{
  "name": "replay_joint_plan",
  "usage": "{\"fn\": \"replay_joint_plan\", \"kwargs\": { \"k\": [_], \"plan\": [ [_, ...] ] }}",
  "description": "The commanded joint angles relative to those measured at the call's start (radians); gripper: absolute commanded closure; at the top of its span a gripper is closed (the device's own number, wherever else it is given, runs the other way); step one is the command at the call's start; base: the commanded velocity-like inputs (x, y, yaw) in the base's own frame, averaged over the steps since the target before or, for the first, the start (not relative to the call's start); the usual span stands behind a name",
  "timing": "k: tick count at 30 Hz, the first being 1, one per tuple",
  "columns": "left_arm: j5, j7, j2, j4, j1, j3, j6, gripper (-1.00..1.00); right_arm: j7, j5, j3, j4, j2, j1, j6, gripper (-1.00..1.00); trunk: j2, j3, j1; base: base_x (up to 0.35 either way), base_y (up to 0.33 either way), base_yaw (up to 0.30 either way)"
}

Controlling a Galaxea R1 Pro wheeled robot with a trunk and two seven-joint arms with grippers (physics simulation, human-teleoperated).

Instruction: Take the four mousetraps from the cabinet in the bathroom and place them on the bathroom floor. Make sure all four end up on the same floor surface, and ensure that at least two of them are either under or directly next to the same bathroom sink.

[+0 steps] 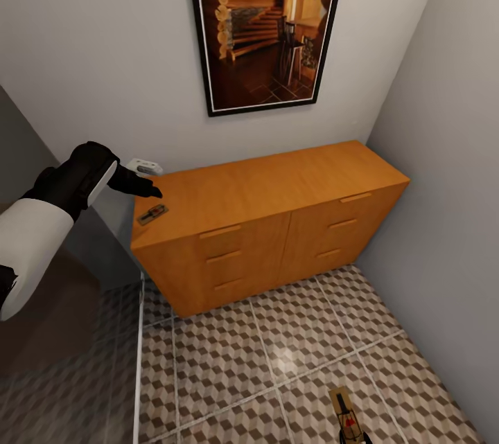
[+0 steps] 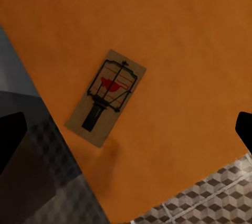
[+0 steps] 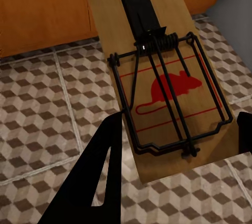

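Fingers [image 2: 242, 129] spread — seemingly — over 1 mousetrap [image 2: 105, 97].

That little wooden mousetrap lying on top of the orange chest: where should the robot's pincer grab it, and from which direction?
Probably from straight above. The flat tan wooden mousetrap lies flat near the left end of the orange-brown wooden cabinet, so its thin long edges are all there is to pinch. Close across the narrow width at the bare end, clear of the wire parts. The left pincer hovers nearby.
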Motion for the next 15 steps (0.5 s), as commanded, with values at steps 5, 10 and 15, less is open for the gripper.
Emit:
{"fn": "replay_joint_plan", "kwargs": {
  "k": [5, 10, 15],
  "plan": [
    [0.007, 0.002, 0.002, -0.002, -0.001, -0.006, 0.004, -1.00, -0.010, 0.005, 0.006, 0.001, 0.000, -0.001, -0.002, 1.00, -0.002, -0.002, 0.001, 0.105, 0.062, 0.000],
    [0.007, 0.002, 0.002, -0.002, -0.001, -0.006, 0.004, -1.00, -0.010, 0.005, 0.006, 0.001, 0.000, -0.001, -0.002, 1.00, -0.002, -0.002, 0.001, 0.021, 0.011, 0.000],
    [0.007, 0.002, 0.002, -0.001, -0.001, -0.006, 0.004, -1.00, -0.010, 0.005, 0.006, 0.001, 0.000, -0.001, -0.002, 1.00, -0.002, -0.002, 0.001, 0.051, 0.001, 0.000]
  ]
}}
